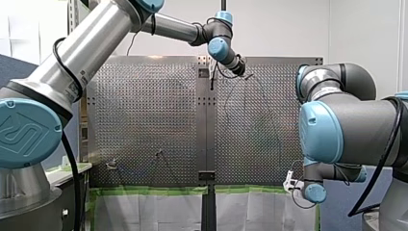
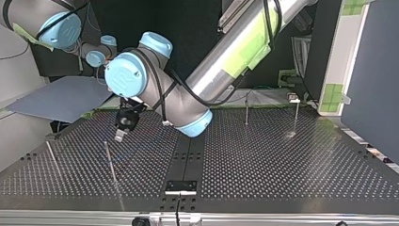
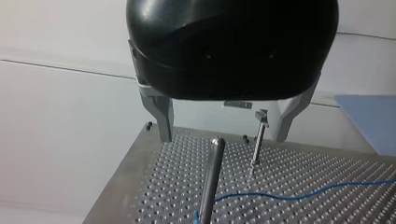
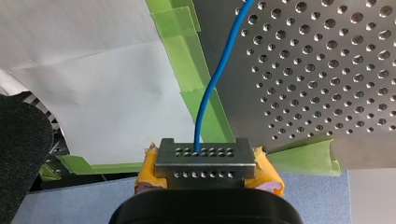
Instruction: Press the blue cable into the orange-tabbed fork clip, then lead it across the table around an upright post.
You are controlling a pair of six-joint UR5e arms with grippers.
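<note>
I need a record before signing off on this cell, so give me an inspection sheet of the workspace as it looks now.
Surface: perforated table, green tape along one edge.
Job's things: blue cable runs from the right gripper over the table; posts upright; fork clip not made out.
Clutter: nothing seen.
Grippers: left gripper open, a post ahead of it; right gripper shut on the cable at the table's edge.
Cables: black arm leads on both arms.
Surroundings: white paper under the taped edge; blue-grey sheet beside the table.
</note>
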